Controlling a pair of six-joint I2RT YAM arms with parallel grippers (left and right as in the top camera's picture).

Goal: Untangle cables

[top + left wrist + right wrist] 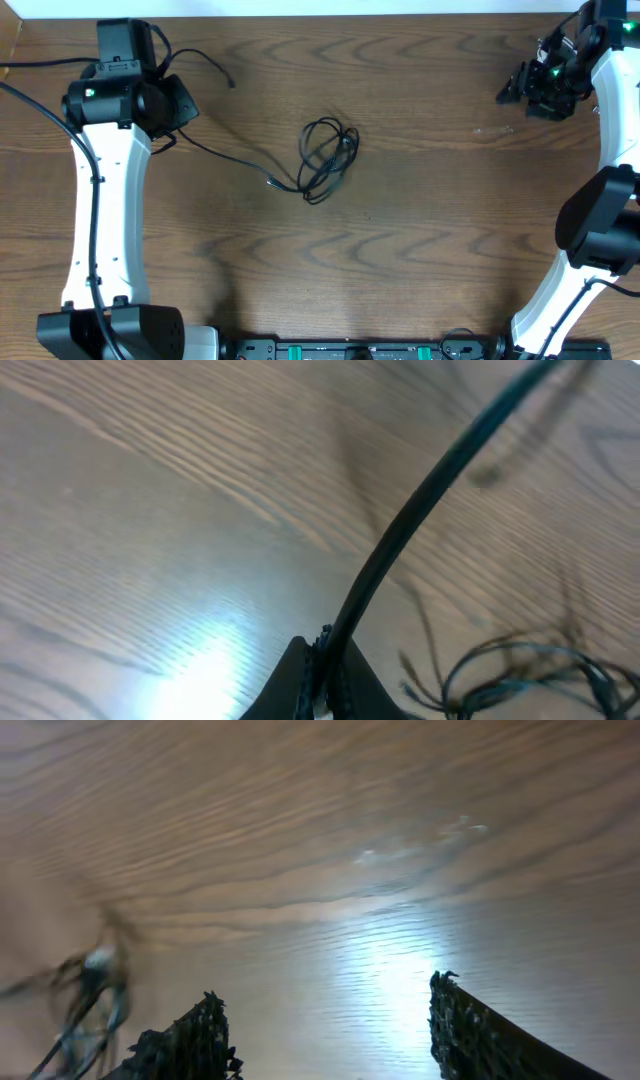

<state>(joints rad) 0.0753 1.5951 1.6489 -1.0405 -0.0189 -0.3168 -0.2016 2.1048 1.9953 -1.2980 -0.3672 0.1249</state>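
at the middle of the table (430,240) the black cable (325,160) lies coiled, its tail running left into the left gripper (322,660), apparently pinched shut on it, nearer than the wide-open right gripper (330,1045).

Prob. lab: 2 robot arms (105,200), wood table (430,230)

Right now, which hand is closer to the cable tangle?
Left. The left hand sits left of the tangle, pinching its tail; the right hand sits farther off, to its right.
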